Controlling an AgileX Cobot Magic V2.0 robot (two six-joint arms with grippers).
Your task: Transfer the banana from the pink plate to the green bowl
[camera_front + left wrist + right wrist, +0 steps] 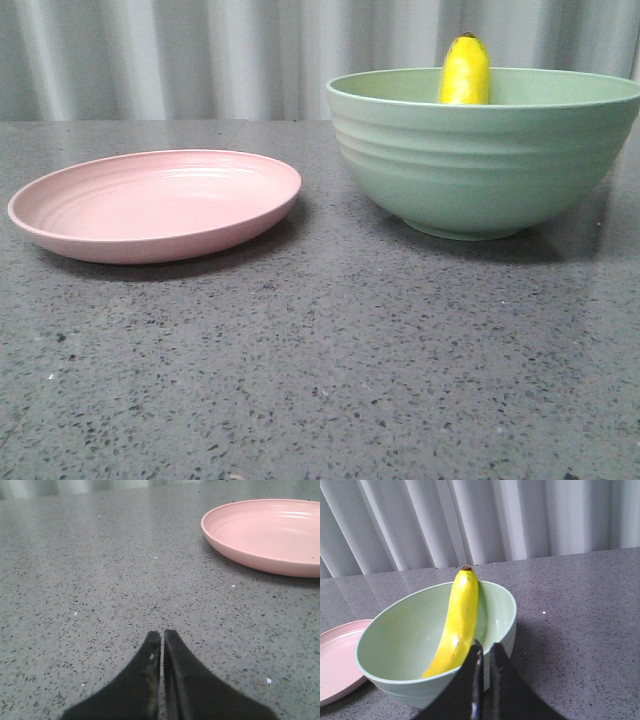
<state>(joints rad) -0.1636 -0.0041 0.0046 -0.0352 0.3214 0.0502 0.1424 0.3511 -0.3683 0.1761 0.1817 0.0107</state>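
on the speckled grey stone table (330,350): a shallow round pale-pink matte plate (155,205) is sitting to the left, with a deep ridged sage-green matte bowl (485,150) standing apart from it on the right
banana: a glossy bright-yellow curved plastic-looking banana (456,625) is lying inside the green bowl, propped against its wall
progress: the transfer is looking done, since the pink plate is showing nothing on it and the banana is resting in the bowl; what is left, by my judgement, is only for the arms to be idling clear
long axis: the banana is running steeply from the bowl floor up to the rim, leaning on the inner wall, its curve bowing gently along the way
pointing: its dark tip is poking up above the rim, while the lower end is sitting down in the bowl, clear of the right gripper and to its left in the right wrist view
left gripper (162,637): its jaws are pressing together on nothing, hovering low over bare table with the plate off to one side
right gripper (484,652): its fingers are nearly meeting and gripping nothing, sitting just outside the bowl's near wall
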